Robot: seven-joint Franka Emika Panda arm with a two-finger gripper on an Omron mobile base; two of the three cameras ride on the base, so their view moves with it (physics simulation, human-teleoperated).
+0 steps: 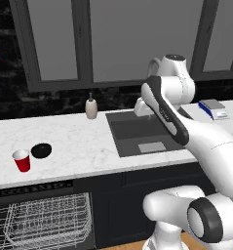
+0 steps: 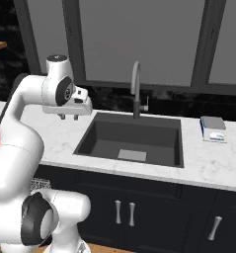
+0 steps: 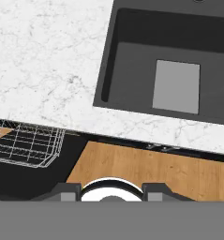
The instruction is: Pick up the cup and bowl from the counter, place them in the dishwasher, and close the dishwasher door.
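The red cup stands on the white counter at the left. The black bowl sits just beside it. Below them the dishwasher is open, showing its white rack. Further right is the dark sink. The gripper hangs above the counter beside the sink, its fingers a little apart and holding nothing.
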